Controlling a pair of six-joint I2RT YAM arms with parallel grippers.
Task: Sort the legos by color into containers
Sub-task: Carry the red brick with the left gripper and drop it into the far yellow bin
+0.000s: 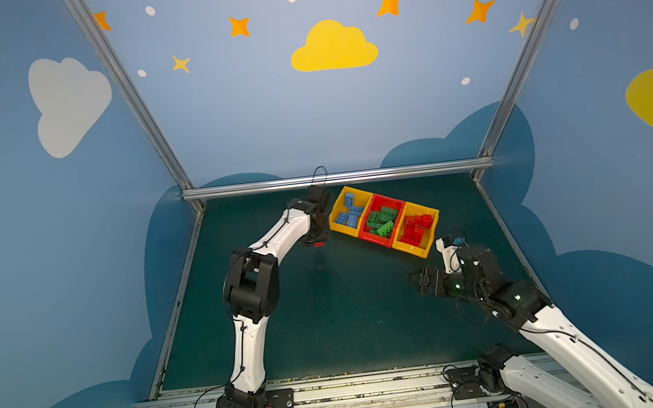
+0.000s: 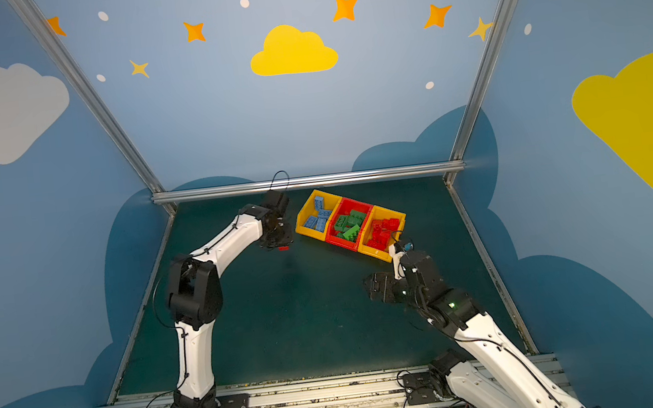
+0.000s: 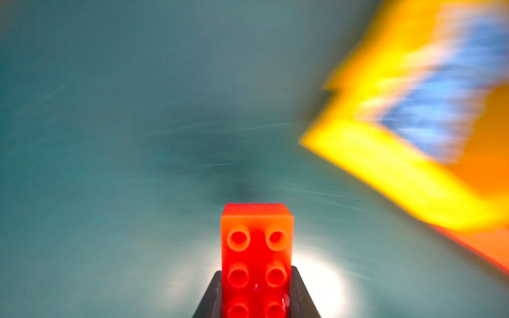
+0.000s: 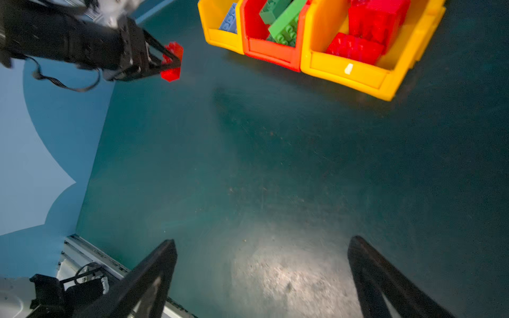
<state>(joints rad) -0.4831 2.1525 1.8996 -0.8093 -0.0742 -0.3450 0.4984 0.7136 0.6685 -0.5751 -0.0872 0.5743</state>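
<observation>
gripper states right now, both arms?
left gripper: closed, holding a red lego brick.
right gripper: open, holding nothing.

Left pincer (image 3: 256, 275) clamps red brick (image 3: 257, 247) near blurred yellow bin (image 3: 385, 165).

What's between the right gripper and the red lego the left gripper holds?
Nothing: bare mat from right gripper to red lego, clear in the right wrist view.
</observation>
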